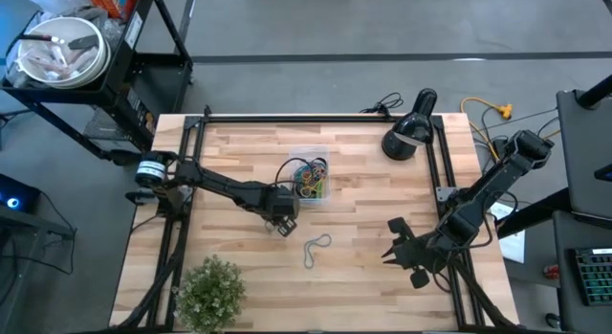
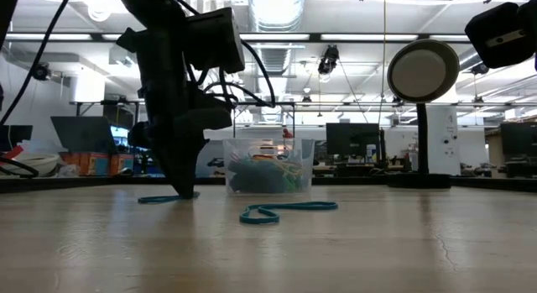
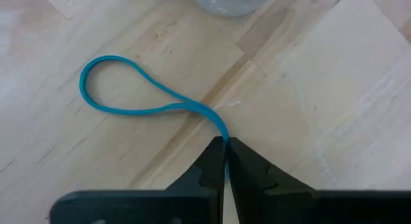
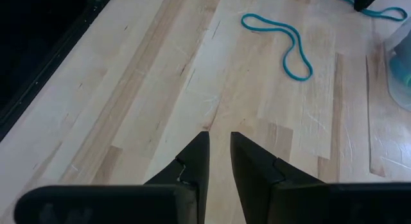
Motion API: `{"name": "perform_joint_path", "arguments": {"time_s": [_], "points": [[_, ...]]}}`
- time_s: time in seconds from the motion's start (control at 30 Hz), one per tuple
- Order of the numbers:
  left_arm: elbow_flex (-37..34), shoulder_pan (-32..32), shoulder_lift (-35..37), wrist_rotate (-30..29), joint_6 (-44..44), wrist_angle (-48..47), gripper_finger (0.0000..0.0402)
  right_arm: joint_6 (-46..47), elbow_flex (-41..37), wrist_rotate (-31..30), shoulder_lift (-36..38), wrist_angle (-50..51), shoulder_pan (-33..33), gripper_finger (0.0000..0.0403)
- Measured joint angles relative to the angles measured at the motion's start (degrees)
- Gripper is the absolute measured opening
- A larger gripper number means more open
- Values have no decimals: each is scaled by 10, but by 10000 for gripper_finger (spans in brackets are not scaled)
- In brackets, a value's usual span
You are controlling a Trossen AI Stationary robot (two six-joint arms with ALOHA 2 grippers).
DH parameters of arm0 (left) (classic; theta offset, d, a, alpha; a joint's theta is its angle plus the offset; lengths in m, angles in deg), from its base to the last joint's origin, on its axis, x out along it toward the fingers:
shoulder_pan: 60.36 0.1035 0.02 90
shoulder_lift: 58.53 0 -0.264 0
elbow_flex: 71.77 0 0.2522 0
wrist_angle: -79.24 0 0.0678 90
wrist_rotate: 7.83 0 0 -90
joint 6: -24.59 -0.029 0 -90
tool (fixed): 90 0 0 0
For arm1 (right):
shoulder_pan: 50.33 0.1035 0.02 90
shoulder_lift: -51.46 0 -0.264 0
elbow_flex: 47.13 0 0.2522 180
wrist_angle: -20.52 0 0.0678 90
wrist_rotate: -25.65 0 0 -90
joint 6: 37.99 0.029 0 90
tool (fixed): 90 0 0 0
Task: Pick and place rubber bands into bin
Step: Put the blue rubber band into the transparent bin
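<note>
A clear bin (image 1: 308,176) holding several coloured rubber bands stands mid-table; it also shows in the low view (image 2: 268,167). Just near of it my left gripper (image 3: 225,144) points down at the table, shut on a blue rubber band (image 3: 109,89). A second blue rubber band (image 1: 316,248) lies loose and flat on the wood, seen too in the right wrist view (image 4: 282,38). My right gripper (image 4: 218,139) hovers at the table's right near side, its fingers a narrow gap apart with nothing between them. My left gripper pinches the blue rubber band (image 3: 221,133) near its middle between its two fingertips. The fingers come from above, pointing steeply down. The band's free ends lie slack on the table, stretching away from the fingers.
A black desk lamp (image 1: 411,133) stands at the far right. A small green plant (image 1: 210,291) sits at the near left corner. Black frame rails (image 1: 316,117) run along the table's edges. The loose rubber band lies between the two grippers.
</note>
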State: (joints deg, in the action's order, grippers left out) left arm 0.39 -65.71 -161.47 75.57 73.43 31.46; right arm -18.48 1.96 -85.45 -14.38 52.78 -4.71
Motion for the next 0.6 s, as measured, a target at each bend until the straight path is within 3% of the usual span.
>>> {"name": "perform_joint_path", "arguments": {"time_s": [0.6], "points": [[98,-45,1,-154,33,-210,0,-2,0,0,0,0,0,47]]}}
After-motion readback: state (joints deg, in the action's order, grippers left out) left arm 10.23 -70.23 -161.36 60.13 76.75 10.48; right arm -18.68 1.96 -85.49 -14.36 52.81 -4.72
